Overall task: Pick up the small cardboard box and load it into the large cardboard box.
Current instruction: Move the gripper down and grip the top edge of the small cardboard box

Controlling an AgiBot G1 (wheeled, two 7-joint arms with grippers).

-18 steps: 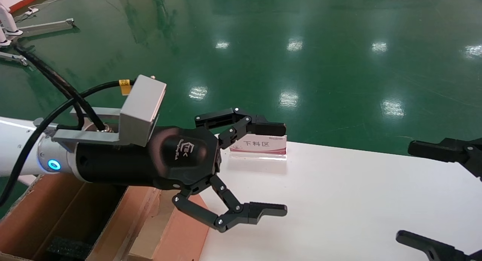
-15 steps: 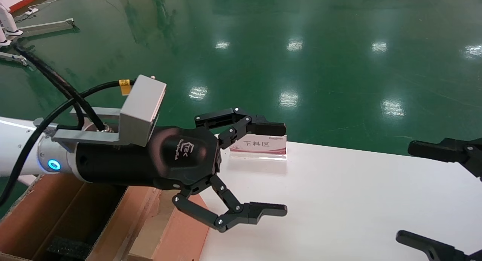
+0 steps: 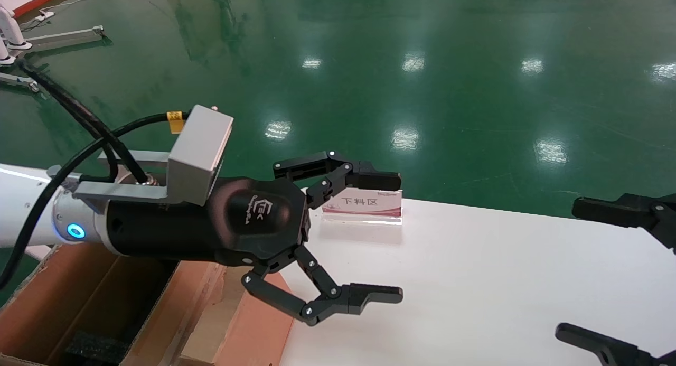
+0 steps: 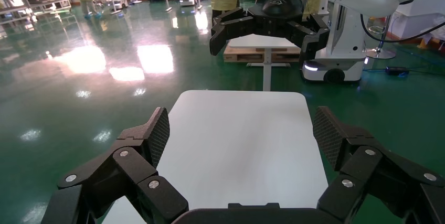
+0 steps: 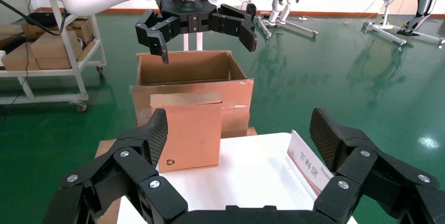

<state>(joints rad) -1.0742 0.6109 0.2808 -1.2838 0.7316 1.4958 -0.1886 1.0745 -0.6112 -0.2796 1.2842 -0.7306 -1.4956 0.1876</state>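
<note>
Two grippers are up over the white table (image 3: 501, 281), and neither holds anything. We see the left gripper (image 3: 388, 236) hanging in the air above the table's left end, its jaws spread wide apart with nothing between them; its body reaches in over the large cardboard box (image 3: 95, 308). The right gripper (image 3: 583, 271) shows only at the right edge of the head view, above the table's right end, its jaws also wide apart and empty.

We find the small cardboard box (image 5: 190, 131) in the right wrist view: it stands upright on the table's left end, just in front of the large cardboard box (image 5: 191, 77), with its black recycling mark (image 5: 169, 163) near a lower corner of the face toward that camera. In the head view the left gripper covers a small part of it. The large cardboard box sits beside the table's left end, open at the top, with a black foam block (image 3: 92, 347) inside.

A small white sign (image 3: 364, 203) with a red band stands at the table's far edge, behind the left gripper's upper finger.
</note>
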